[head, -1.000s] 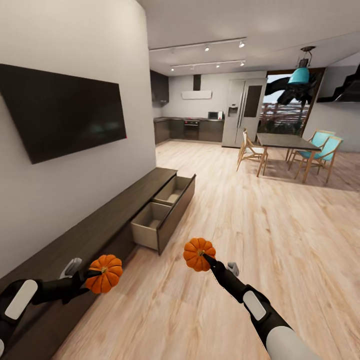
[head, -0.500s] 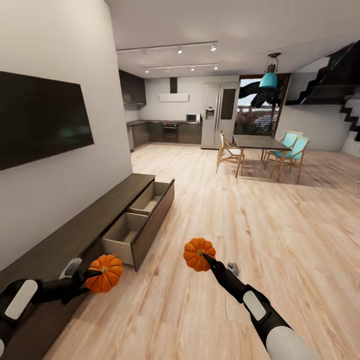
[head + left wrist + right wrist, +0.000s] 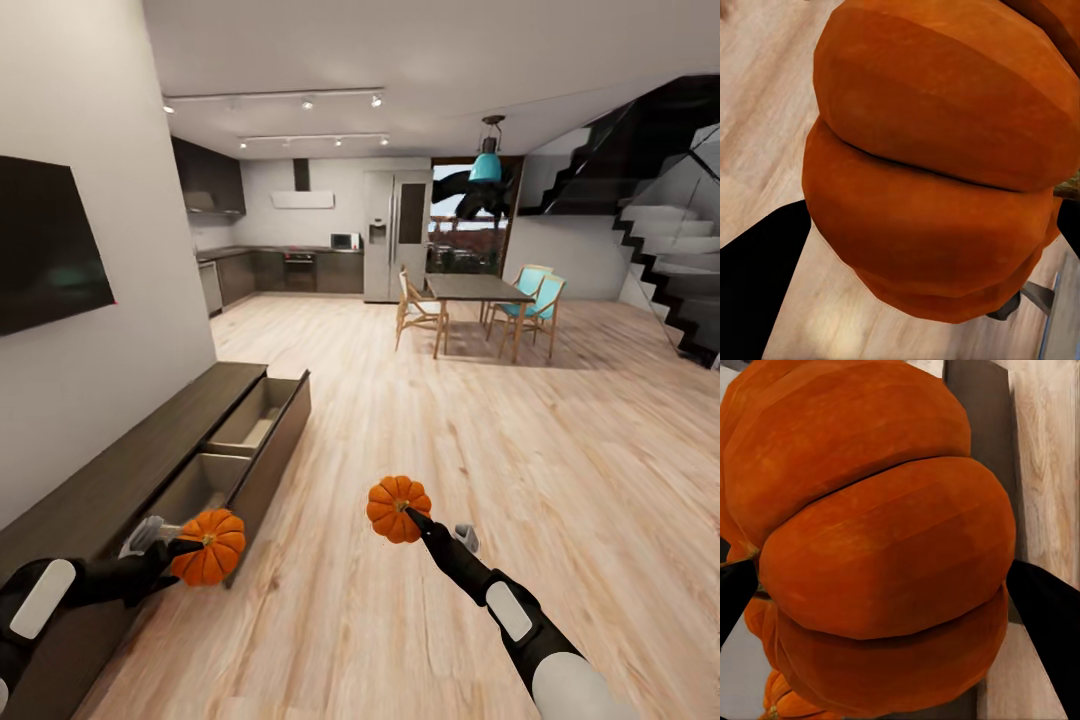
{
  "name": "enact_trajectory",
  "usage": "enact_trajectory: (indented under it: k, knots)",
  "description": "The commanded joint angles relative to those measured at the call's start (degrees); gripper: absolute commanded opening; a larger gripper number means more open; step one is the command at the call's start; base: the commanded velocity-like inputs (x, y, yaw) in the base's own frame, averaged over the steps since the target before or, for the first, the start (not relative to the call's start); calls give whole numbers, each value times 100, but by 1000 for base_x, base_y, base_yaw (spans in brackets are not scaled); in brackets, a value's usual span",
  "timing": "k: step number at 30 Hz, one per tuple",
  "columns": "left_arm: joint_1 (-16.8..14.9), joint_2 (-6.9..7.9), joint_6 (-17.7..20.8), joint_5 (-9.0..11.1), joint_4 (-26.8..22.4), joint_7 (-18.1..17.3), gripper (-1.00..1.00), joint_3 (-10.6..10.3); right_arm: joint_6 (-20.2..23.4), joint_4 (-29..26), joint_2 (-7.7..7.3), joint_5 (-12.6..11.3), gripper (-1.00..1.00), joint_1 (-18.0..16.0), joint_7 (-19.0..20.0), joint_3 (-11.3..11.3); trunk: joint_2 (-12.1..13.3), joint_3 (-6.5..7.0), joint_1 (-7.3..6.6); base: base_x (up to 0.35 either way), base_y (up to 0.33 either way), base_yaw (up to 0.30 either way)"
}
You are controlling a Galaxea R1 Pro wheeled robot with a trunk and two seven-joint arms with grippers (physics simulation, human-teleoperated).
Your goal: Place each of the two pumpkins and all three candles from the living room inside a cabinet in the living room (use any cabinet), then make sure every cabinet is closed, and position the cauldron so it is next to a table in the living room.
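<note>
While you face the kitchen down the room, you carry two pumpkins: your left gripper (image 3: 190, 548) is clamped on the left pumpkin (image 3: 208, 546), held over the near end of the cabinet (image 3: 120, 480), and your right gripper (image 3: 412, 515) pinches the right pumpkin (image 3: 397, 508) above the floor (image 3: 520, 460). Two drawers (image 3: 255, 420) stand open on your left, pale inside. Far off, one dining table (image 3: 475, 288) stands with three chairs.

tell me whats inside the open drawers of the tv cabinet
The far drawer of the cabinet shows bare pale wood. The near drawer looks bare too, but its front end is hidden behind the left pumpkin.
</note>
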Motion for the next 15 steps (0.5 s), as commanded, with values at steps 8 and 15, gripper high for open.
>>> enact_trajectory:
  k: [8, 15]
  knots:
    - [-1, 0, 7, 72, -2, 10, -100, 2, 9, -3, 0, -33, -100, -1, 5, -6, 0, 10, 0, 319, 0, -69]
    - [-1, -3, 7, 72, -2, 10, -100, 2, 2, -6, 3, -31, -100, -1, 5, 0, 0, 35, 0, 321, 0, -191]
